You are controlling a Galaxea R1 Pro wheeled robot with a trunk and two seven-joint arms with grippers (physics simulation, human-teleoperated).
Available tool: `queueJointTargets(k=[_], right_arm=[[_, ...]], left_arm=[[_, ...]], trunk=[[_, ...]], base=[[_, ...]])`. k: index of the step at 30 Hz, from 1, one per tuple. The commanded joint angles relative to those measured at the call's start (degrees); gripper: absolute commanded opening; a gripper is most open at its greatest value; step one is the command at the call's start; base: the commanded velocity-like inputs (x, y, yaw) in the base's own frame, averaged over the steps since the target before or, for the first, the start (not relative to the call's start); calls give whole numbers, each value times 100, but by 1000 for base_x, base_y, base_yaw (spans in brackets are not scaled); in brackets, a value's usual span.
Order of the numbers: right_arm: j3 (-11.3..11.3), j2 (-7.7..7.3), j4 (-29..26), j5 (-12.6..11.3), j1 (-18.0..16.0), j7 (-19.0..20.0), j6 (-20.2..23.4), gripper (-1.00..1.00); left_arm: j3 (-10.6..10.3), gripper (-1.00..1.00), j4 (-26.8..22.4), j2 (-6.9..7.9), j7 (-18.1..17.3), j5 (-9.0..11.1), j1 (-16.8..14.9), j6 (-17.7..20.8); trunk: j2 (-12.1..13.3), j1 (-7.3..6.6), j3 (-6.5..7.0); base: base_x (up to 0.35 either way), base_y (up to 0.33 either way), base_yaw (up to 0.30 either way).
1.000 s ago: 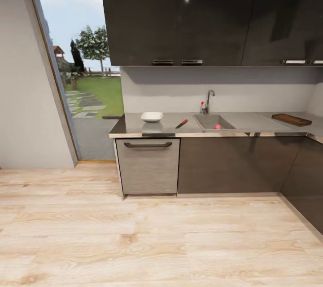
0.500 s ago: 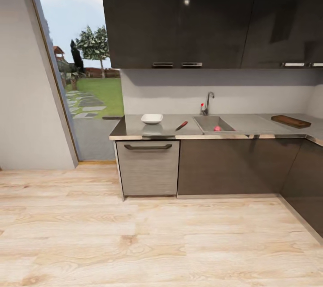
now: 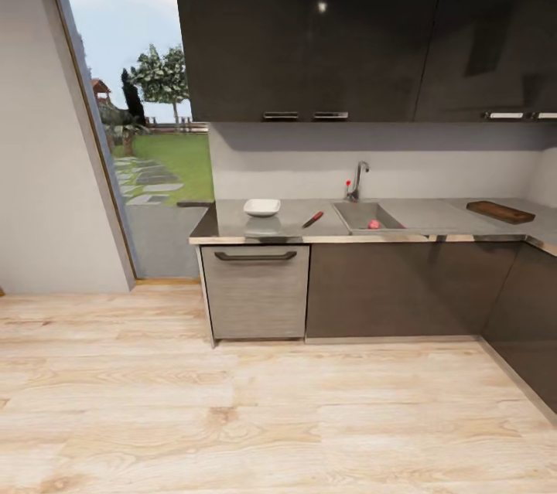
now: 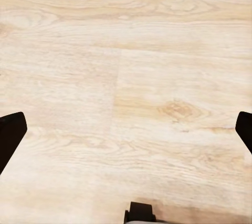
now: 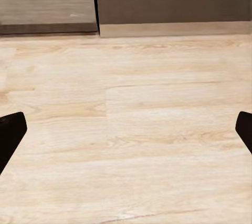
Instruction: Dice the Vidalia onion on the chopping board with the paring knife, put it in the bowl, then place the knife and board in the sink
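Across the room runs the glossy grey countertop (image 3: 433,214). Its steel sink (image 3: 357,213) holds the small pinkish-red Vidalia onion (image 3: 374,224) near the front edge, in front of a chrome tap (image 3: 358,178). The red-handled paring knife (image 3: 312,219) lies just left of the sink. Further left stands the white bowl (image 3: 261,206). The dark wooden chopping board (image 3: 500,211) lies at the far right. My left gripper (image 4: 126,132) is open over bare wood floor. My right gripper (image 5: 126,132) is open too, above floor close to the cabinet base (image 5: 168,3).
Light wooden floor (image 3: 255,409) stretches between me and the cabinets. A dishwasher front (image 3: 255,289) sits under the bowl. Dark wall cupboards (image 3: 363,22) hang above. A tall glass door (image 3: 131,107) to the garden is at the left. The counter turns a corner at the right (image 3: 545,235).
The whole head view has shifted slightly, with the counter and cupboards sitting a little lower in the picture, so the camera moved. Nothing on the counter has moved.
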Motion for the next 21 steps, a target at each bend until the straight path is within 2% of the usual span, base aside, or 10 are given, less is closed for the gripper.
queueJointTargets(k=[1,21], right_arm=[[28,-3,3,5,-4,-47,-11,100],[25,-11,3,5,-4,-47,-11,100]], left_arm=[[-6,100,-2,0,2,33,-1,-12],[-6,100,-9,9,3,33,-1,-12]], trunk=[[38,-22,13],[840,-462,372]], base=[[0,0,0],[0,0,0]])
